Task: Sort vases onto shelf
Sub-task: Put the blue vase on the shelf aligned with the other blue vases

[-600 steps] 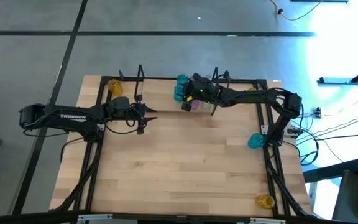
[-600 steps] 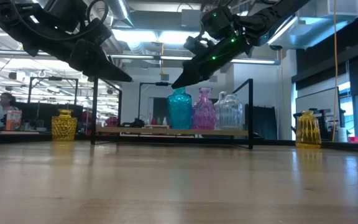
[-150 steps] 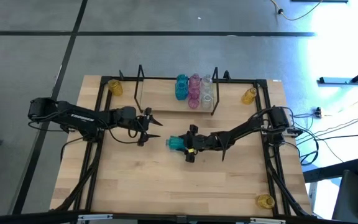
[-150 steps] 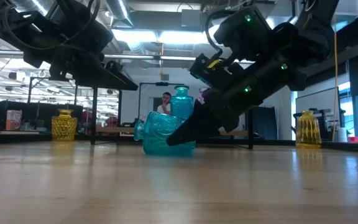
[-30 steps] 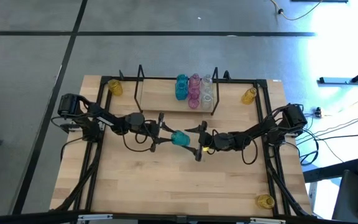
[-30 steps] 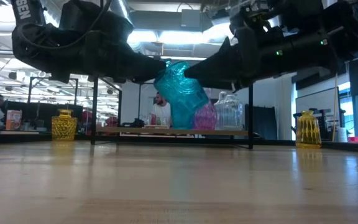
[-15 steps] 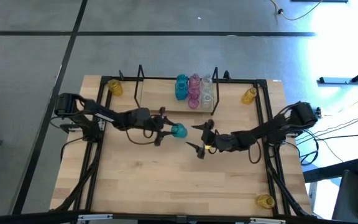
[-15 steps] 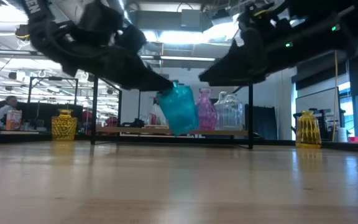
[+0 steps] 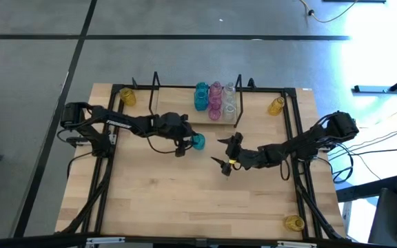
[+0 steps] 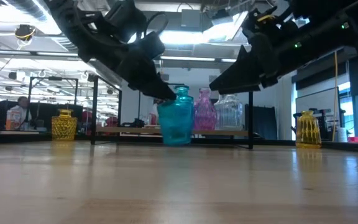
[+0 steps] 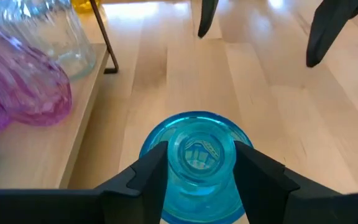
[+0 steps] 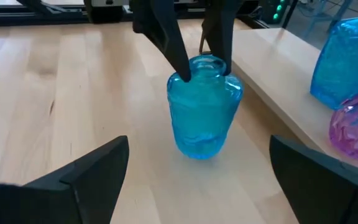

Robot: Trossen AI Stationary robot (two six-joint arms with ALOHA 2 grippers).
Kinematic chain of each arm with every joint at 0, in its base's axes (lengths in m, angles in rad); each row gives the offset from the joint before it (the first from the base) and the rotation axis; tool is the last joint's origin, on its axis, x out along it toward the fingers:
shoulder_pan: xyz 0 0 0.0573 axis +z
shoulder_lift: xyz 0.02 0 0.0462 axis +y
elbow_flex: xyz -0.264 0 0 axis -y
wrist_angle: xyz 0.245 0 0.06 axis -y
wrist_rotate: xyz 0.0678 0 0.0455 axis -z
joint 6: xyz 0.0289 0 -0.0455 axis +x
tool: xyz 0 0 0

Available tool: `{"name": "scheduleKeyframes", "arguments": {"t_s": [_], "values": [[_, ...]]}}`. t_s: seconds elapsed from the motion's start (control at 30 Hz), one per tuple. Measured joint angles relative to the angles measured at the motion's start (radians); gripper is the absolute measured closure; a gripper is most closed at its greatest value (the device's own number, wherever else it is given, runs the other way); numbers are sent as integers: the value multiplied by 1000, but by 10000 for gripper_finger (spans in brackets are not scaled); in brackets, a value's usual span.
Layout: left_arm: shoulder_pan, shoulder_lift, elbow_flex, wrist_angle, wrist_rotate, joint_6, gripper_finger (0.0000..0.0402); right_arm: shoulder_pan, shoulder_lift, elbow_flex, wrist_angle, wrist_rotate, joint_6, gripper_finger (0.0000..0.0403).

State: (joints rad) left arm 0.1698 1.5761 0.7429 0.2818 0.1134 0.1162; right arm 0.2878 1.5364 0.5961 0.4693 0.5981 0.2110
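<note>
A teal vase (image 9: 198, 142) (image 12: 202, 106) stands upright just in front of the shelf (image 9: 178, 114), with my left gripper (image 9: 192, 142) (image 11: 197, 163) shut on its neck. Its base is at table level; whether it rests on the wood I cannot tell. My right gripper (image 9: 218, 151) (image 12: 197, 180) hovers open a little to the vase's right, nothing between its fingers. On the shelf board stand teal, pink and clear vases, two deep. My left gripper pinches the teal vase's neck (image 12: 206, 66), just under the rim, between its two fingers (image 12: 178, 59). The fingers slant down from above and from the table's left. The vase sits upright below them, its mouth (image 11: 196, 149) facing up.
Yellow vases stand on the table at the far left (image 9: 127, 96), far right (image 9: 276, 105) and near right corner (image 9: 293, 222). The shelf's black wire frames (image 9: 156, 93) (image 9: 238, 96) rise at its ends. People show in the room behind in the low view.
My left gripper has carried the teal vase toward the far edge and the shelf and lowered it, turning it from tilted to upright. My right gripper has drawn back from the vase toward the table's right.
</note>
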Motion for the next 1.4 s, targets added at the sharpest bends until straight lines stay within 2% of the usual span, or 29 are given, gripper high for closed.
{"name": "scheduleKeyframes", "arguments": {"t_s": [0.3, 0.83, 0.93, 1.17, 1.4], "values": [[0, -1, 0, -2, 8, 0, 203, 0, 0, 0, 1, -4, 2, 36], [-8, 105, 0, 132, 10, 23, 202, 0, 1, 0, 0, -7, 6, 36], [-6, 105, 0, 129, 12, 24, 209, 0, 1, 0, -1, -7, 6, 36], [-6, 105, 0, 128, 12, 24, 256, 0, 2, 0, -1, -7, 5, 36], [-6, 97, 0, 125, 1, 37, 257, 0, 2, 0, -1, -7, 5, 36]]}}
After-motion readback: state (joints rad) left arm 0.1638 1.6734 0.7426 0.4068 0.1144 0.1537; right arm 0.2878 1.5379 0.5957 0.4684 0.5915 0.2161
